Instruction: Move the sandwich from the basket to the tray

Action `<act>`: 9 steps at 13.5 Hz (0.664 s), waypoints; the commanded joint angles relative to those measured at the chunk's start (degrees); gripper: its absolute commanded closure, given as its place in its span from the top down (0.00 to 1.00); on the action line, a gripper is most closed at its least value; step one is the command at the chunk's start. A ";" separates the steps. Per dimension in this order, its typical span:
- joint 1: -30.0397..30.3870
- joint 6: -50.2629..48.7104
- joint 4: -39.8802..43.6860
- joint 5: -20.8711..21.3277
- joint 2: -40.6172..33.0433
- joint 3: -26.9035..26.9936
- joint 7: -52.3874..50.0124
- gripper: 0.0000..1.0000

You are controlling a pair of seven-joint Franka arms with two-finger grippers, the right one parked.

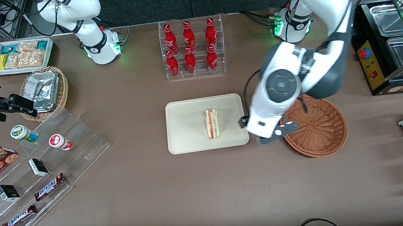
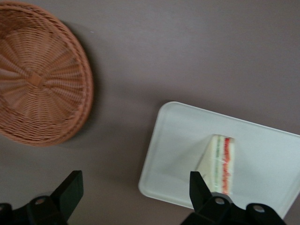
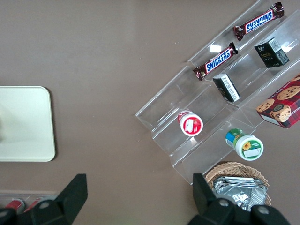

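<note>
The sandwich [image 1: 212,123], a pale bread wedge with a red and green stripe, lies on the cream tray [image 1: 189,139] near its middle. It also shows in the left wrist view [image 2: 219,164] on the tray [image 2: 178,154]. The reddish-brown wicker basket [image 1: 319,129] stands beside the tray toward the working arm's end and holds nothing; it also shows in the left wrist view [image 2: 40,75]. My left gripper [image 2: 136,190] is open and empty, above the bare table between tray and basket. In the front view its fingers show on both sides of the arm's wrist [image 1: 272,121].
A clear rack of red bottles [image 1: 191,49] stands farther from the front camera than the tray. A tan wicker basket with foil packs [image 1: 45,91], a white bin of snacks [image 1: 20,55] and a clear stepped stand with snacks [image 1: 40,168] lie toward the parked arm's end. A food warmer [image 1: 390,40] stands at the working arm's end.
</note>
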 commanded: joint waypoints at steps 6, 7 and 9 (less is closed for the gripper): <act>14.52 -11.18 -6.50 -1.32 -12.60 -1.16 23.76 1.00; 16.19 -13.03 -6.50 -1.58 -14.18 -1.16 26.40 1.00; 18.39 -17.59 -6.59 -2.64 -17.43 -1.07 29.58 1.00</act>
